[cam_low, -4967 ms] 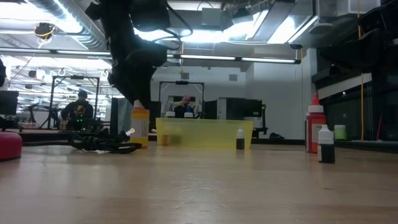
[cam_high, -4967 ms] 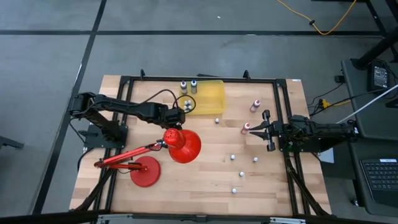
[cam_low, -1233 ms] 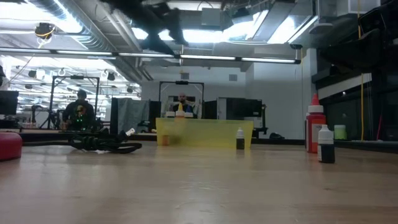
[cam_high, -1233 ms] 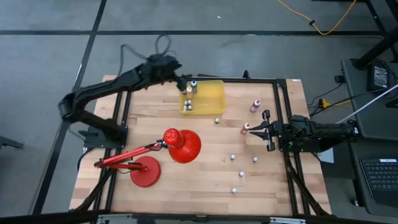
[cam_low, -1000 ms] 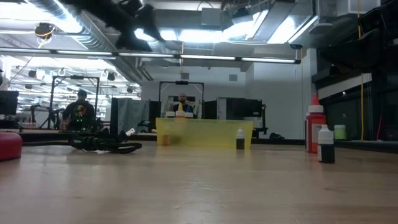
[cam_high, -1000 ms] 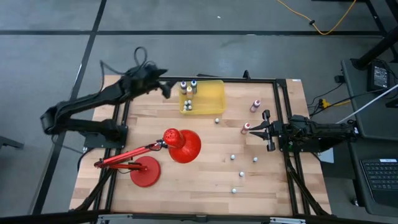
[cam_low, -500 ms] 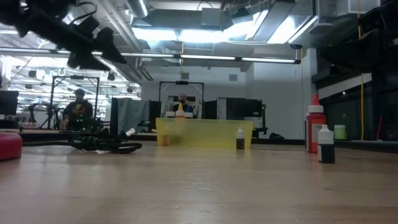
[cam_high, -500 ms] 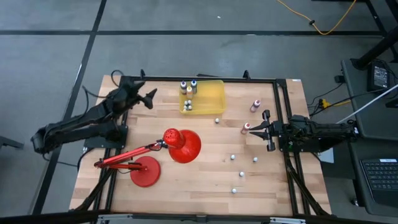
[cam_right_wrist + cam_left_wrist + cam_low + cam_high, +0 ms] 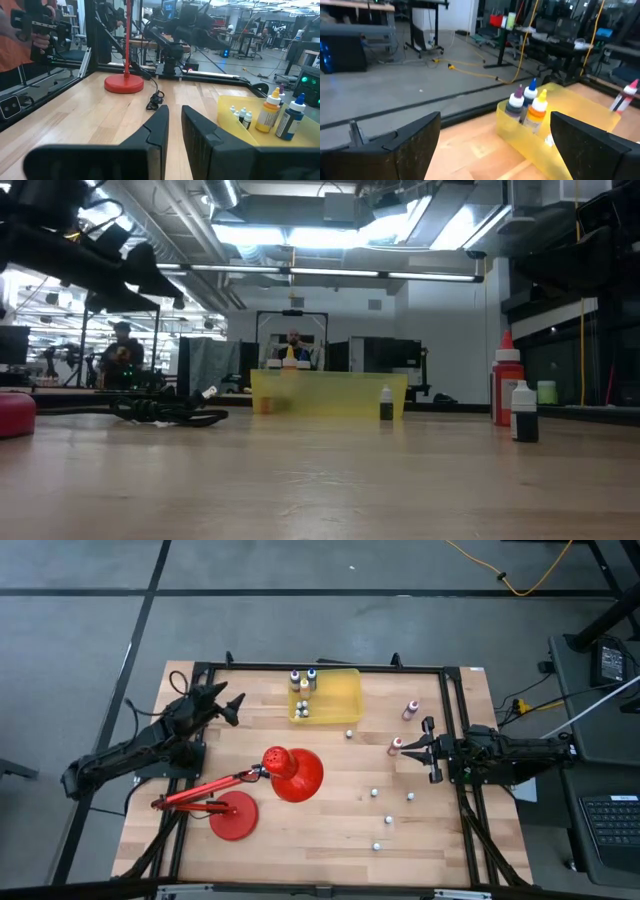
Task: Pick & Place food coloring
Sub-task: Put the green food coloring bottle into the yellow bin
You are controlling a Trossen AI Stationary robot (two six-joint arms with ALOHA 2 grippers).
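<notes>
Swung back from over the yellow bin (image 9: 326,696) to the table's far-left corner: left gripper (image 9: 229,706), raised, fingers spread wide and empty. At centre, red desk lamp (image 9: 291,773). Further right, food coloring (image 9: 302,708) partly inside the bin, partly scattered across the wooden table (image 9: 330,810). At far right, right gripper (image 9: 413,751), raised, slightly open, empty.

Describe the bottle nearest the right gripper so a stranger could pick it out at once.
Start at the right gripper, slightly open, at the table's right edge. Below its tip stands a red-bodied, white-capped bottle. Unlike the other red bottle farther back, this one is well below the fingers.
</notes>
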